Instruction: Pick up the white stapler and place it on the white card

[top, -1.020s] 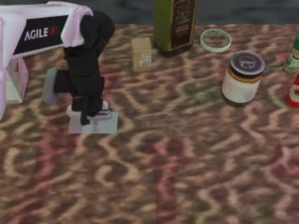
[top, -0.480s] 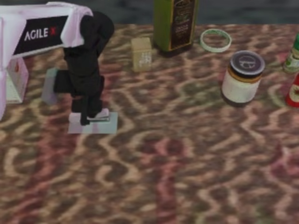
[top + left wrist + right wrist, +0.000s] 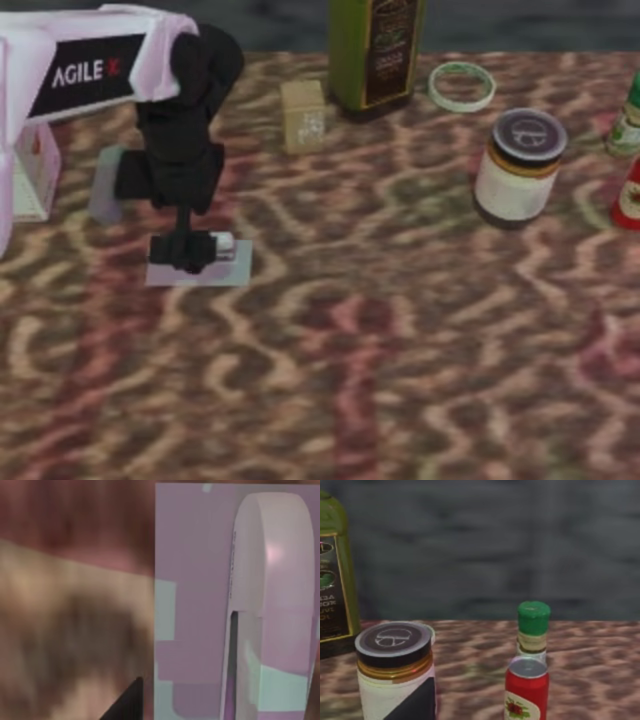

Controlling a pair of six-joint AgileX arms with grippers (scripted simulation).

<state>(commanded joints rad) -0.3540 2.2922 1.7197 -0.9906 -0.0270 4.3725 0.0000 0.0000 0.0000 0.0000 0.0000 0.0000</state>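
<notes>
White stapler on white card; arm label "AGILE X"

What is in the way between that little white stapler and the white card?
Nothing visible. The white stapler already lies over the white card, with the left end effector right at it. The small tan box stands well clear.

Stapler on card, table left.
</notes>
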